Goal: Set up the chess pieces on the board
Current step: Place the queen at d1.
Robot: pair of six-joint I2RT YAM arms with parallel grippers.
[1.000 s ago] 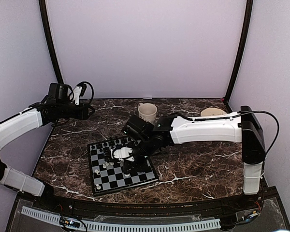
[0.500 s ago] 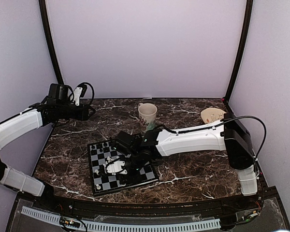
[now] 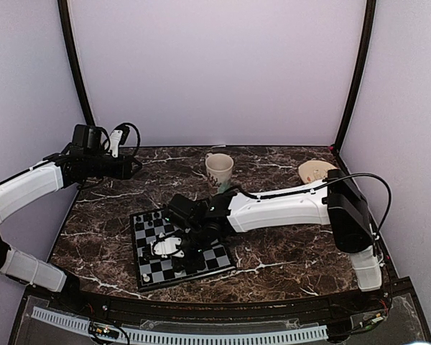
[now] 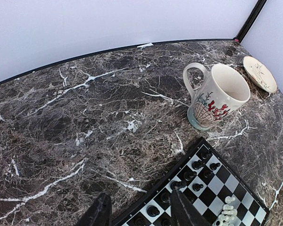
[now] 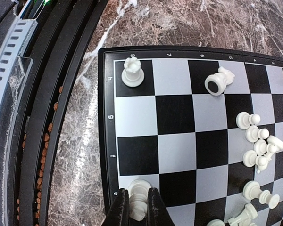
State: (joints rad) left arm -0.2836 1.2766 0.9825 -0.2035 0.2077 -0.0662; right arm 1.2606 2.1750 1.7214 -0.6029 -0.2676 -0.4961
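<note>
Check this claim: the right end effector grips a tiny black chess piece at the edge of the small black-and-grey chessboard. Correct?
No: the right wrist view shows the right end effector gripping a tiny white chess piece, not black, at the chessboard edge.

Black-and-grey board [image 5: 174, 113] — white chess pieces [image 5: 258, 147] clustered, one toppled, one upright at a corner

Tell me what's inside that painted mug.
The mug shows only a plain cream inner wall, nothing sticking out. Its bottom is hidden behind its own side.
</note>
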